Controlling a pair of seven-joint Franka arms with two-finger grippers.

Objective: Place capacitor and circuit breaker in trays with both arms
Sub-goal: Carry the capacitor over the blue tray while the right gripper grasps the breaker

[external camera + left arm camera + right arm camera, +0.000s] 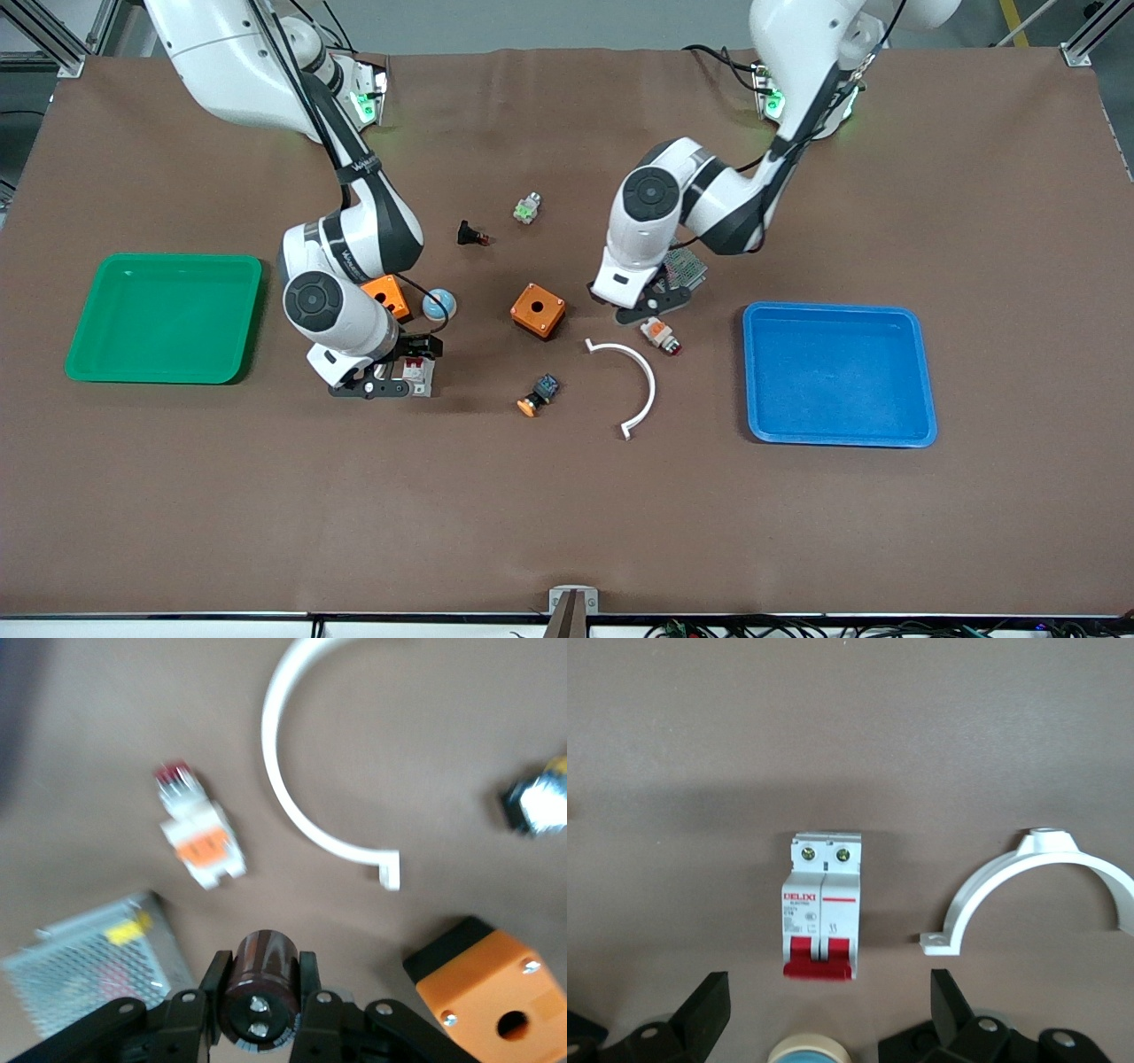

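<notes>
Arms both bend down low over the middle of the brown desk [567,514]. The right arm drops steeply to its right hand [409,377], which sits just above the desk between the green tray [164,317] and the nearer orange box [538,310]. Its fingers [709,1014] are spread wide, released, with the circuit breaker [822,918] lying flat on the desk between them and touching neither. The breaker is a white-grey block with two screw terminals at one end, a red stripe across its face and two red toggles at the end nearest the hand. In the front view it shows at [416,370], half under the hand.

The left arm folds at the elbow and brings the left hand [259,992] down beside the mesh-covered metal module [89,966], near the white-orange push-button [199,837]. This hand is clenched on the capacitor [260,985]: a dark brown-black cylinder held lengthwise between the two pads, its end cap showing two small silver terminals. In the front view the capacitor is hidden under the hand [654,306].

A white curved clip [636,377] lies nearer the camera than the left hand, and the blue tray [837,374] sits toward the left arm's end of the desk.
</notes>
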